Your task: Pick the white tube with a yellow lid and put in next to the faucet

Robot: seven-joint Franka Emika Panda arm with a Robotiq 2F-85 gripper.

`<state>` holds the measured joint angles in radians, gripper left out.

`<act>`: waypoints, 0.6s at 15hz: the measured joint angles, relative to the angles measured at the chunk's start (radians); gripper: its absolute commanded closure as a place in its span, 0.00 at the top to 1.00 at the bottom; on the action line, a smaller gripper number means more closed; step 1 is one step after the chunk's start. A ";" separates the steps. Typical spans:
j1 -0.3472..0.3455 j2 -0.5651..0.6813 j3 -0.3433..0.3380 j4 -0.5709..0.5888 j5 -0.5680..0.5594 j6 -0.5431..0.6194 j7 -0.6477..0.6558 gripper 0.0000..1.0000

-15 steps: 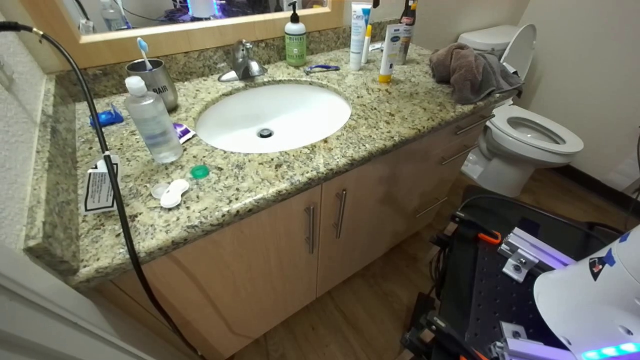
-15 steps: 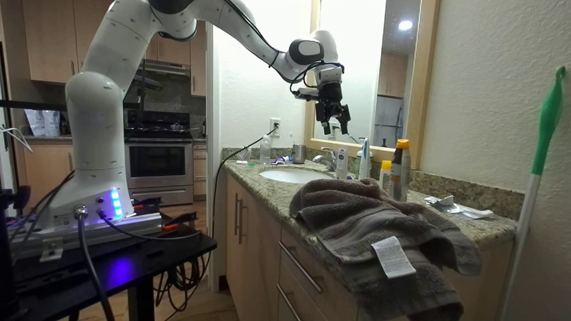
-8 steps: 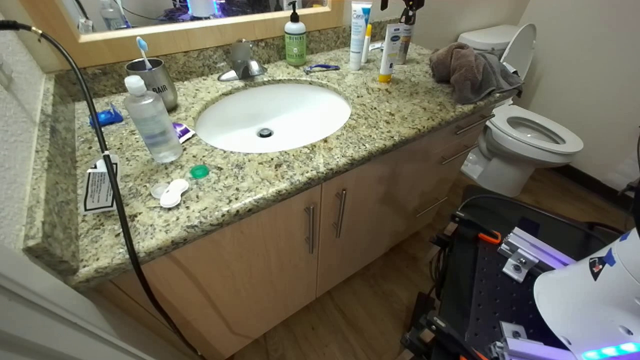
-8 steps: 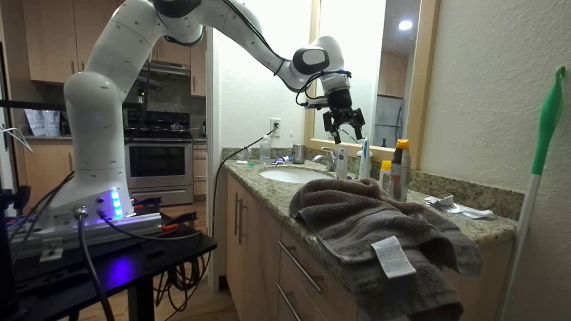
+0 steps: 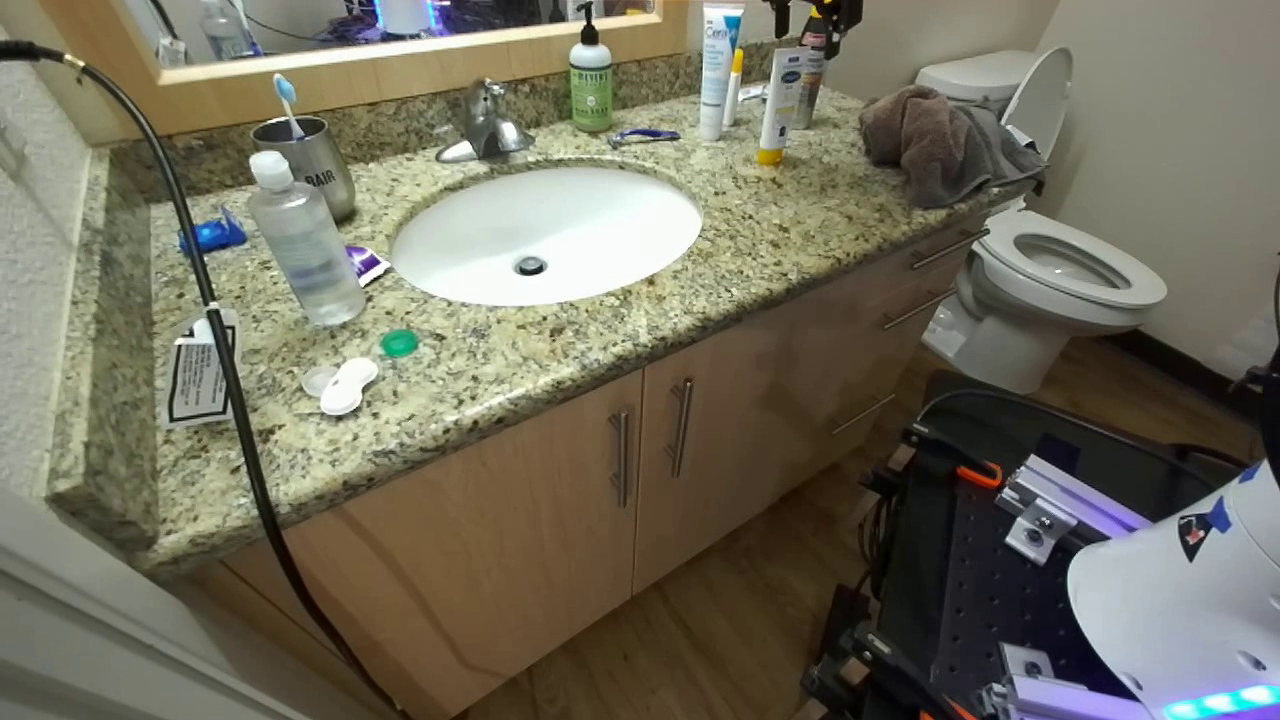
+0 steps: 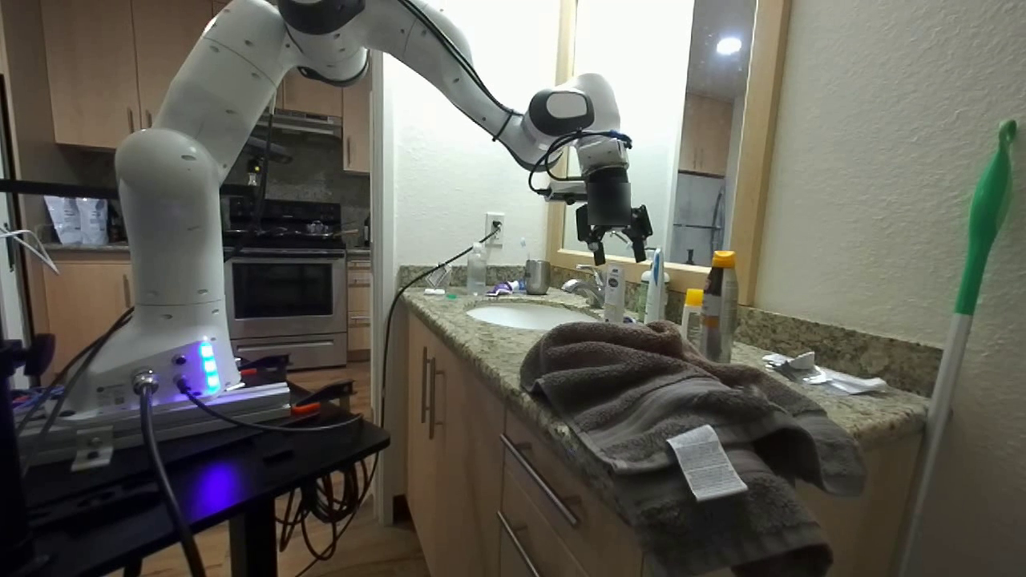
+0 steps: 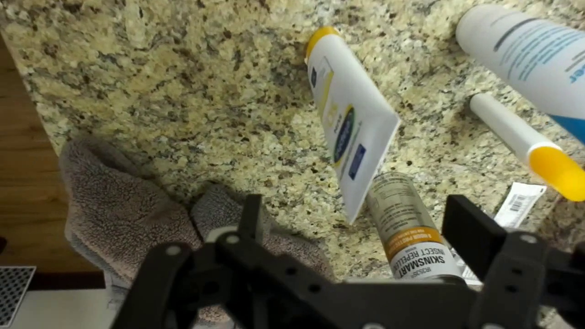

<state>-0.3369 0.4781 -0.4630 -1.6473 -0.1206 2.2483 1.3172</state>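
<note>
A slim white tube with a yellow cap (image 5: 733,92) stands cap up behind a taller white and blue tube; it also shows in the wrist view (image 7: 512,128) at right. A wider white tube with a yellow lid (image 5: 778,110) stands lid down in front; it shows in the wrist view (image 7: 347,109) above the jaws, its flat end between the fingers' lines. The silver faucet (image 5: 488,125) stands behind the basin, also in an exterior view (image 6: 591,286). My gripper (image 6: 620,252) is open and empty above the tubes, pointing down; its fingers show in the wrist view (image 7: 356,210).
A spray can (image 7: 406,228) stands close beside the wider tube. The taller white and blue tube (image 5: 717,75), green soap bottle (image 5: 591,85) and blue razor (image 5: 645,135) stand or lie between tubes and faucet. A towel (image 6: 665,393) lies at the counter's end. The basin (image 5: 550,230) is alongside.
My gripper has come down and moved sideways over the tubes, rightward in both exterior views. In the last half second it has turned a little but is still tilted. The objects on the counter have not moved.
</note>
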 measured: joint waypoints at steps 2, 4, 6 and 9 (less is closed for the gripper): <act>0.000 0.009 -0.005 0.001 -0.012 0.000 0.006 1.00; 0.000 0.009 -0.001 0.001 -0.006 0.002 0.006 1.00; -0.001 0.012 0.020 0.001 0.021 0.001 -0.001 1.00; -0.001 0.027 0.061 0.003 0.080 0.002 -0.015 1.00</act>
<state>-0.3379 0.5051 -0.4022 -1.6445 -0.0402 2.2503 1.3018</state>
